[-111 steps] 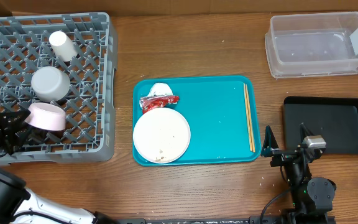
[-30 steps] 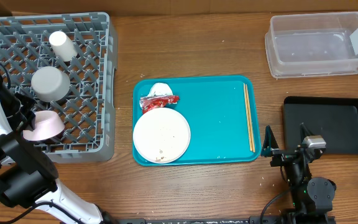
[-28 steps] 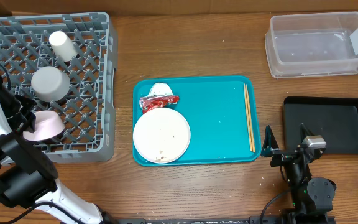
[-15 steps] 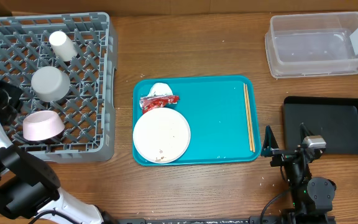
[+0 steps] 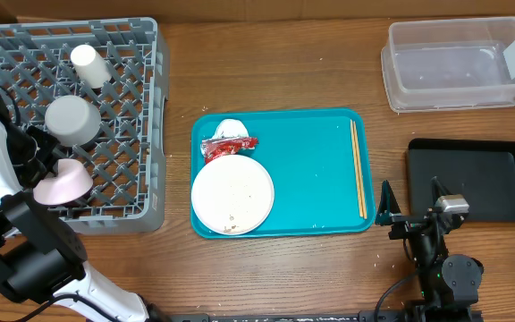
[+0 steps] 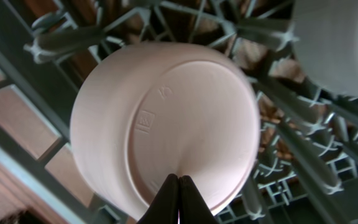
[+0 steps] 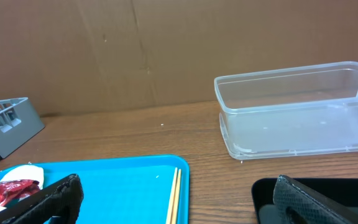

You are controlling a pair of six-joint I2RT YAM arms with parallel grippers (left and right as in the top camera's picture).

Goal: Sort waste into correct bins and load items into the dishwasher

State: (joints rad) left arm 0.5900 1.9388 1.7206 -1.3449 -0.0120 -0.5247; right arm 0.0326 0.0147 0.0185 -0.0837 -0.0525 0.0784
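Pinkish-white bowl (image 6: 166, 118) atilt in grey rack (image 5: 156, 134); left gripper (image 6: 179, 186) fully closed, right gripper (image 7: 178, 202) wide

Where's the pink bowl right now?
Overhead view, far left: the pink bowl sits tilted in the grey dish rack near its front wall, directly below the grey-blue bowl in the picture.

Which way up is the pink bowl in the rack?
Bottom up, tilted: the bowl shows its marked base to the wrist camera, inside the rack.
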